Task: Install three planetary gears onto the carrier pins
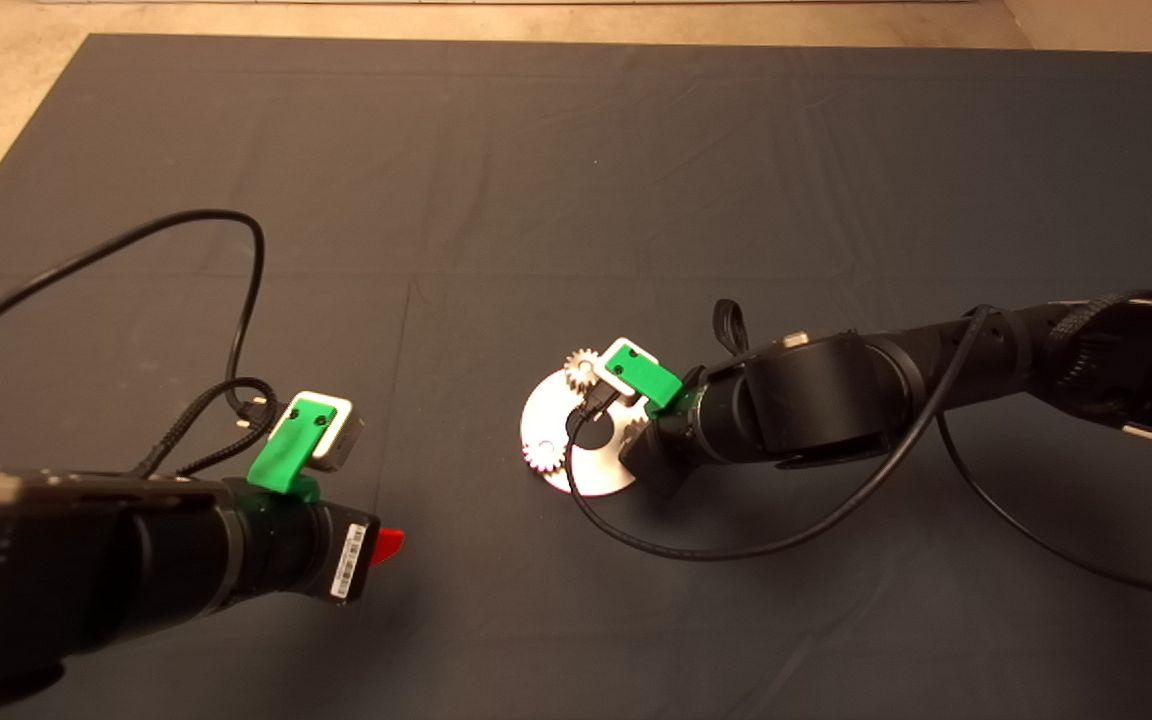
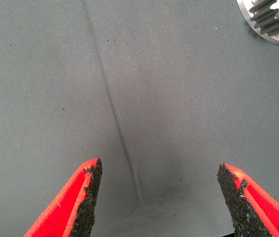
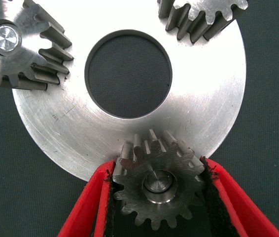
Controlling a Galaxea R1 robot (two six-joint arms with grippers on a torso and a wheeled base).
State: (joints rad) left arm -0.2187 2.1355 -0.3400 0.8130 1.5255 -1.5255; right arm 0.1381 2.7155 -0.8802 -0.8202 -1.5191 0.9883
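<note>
Silver round plate on dark mat, all three gears on carrier pins. Right gripper clamped around third gear at plate's rim. Left gripper spread wide, empty, over mat beside plate.

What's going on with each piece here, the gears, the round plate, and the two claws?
Round plate: flat on the mat, centre hole empty.
First gear: seated on its pin.
Second gear: on the plate's edge, its pin out of view.
Third gear: on its pin, red fingers at both sides.
Right gripper: closed around the third gear.
Left gripper: open, empty, over bare mat beside the plate.
</note>
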